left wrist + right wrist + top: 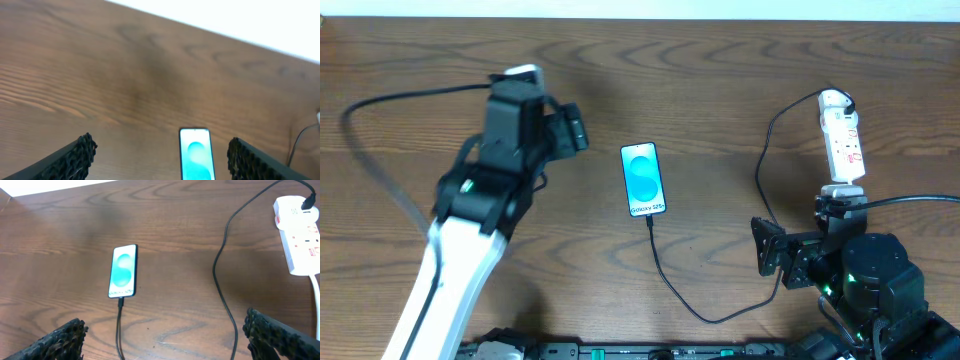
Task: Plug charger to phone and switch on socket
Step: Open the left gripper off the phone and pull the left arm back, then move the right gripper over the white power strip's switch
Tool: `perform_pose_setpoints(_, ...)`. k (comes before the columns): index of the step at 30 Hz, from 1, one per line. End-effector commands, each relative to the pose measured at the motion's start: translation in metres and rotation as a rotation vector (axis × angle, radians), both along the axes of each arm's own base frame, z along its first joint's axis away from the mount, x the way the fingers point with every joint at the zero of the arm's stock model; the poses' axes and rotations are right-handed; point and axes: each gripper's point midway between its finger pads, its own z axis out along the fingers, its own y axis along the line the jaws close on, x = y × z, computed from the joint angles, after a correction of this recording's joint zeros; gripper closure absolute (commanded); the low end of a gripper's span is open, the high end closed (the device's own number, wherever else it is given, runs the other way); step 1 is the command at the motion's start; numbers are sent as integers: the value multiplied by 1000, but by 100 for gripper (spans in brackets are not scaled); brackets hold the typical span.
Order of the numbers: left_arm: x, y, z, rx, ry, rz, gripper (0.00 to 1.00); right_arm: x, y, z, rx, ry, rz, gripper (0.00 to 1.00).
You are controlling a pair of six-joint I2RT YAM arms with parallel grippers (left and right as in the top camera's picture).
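Note:
The phone [644, 180] lies flat mid-table, its blue-teal screen up, dark text at its near end. It also shows in the left wrist view [196, 160] and the right wrist view [123, 271]. The charger cable [680, 290] has its plug tip in the phone's near end and runs in a loop to the black plug on the socket [842, 135], a white power strip at the right. The socket also shows in the right wrist view [300, 235]. My left gripper [162, 160] is open and empty, left of the phone. My right gripper [165, 340] is open and empty, near the strip's front end.
A thick white cord [315, 292] leaves the strip's near end. A grey-black arm cable [380, 150] loops over the table's left side. The table's far edge [210, 32] meets a white wall.

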Motion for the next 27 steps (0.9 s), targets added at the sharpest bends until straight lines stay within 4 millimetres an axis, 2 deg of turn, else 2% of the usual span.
perform_pose_setpoints(1,-15,21,27,37,-78,71,14,2,-3,4,13,-5,-23,1)
perform_pose_setpoints(9,-67,36,74,-1,-216,80,13,-2,4,3,34,8,11,1)
perform_pose_setpoints(14,-102,45,93,-25,-287,83,14,-2,5,3,37,10,16,1)
perform_pose_setpoints(20,-137,60,99,-22,-322,107,13,2,2,7,31,-11,-4,1)
perform_pose_setpoints(25,-158,77,93,12,-312,165,14,17,-4,13,7,-56,-68,1)
perform_pose_setpoints(27,-164,83,87,35,-292,188,14,29,-7,13,-21,-63,-109,1)
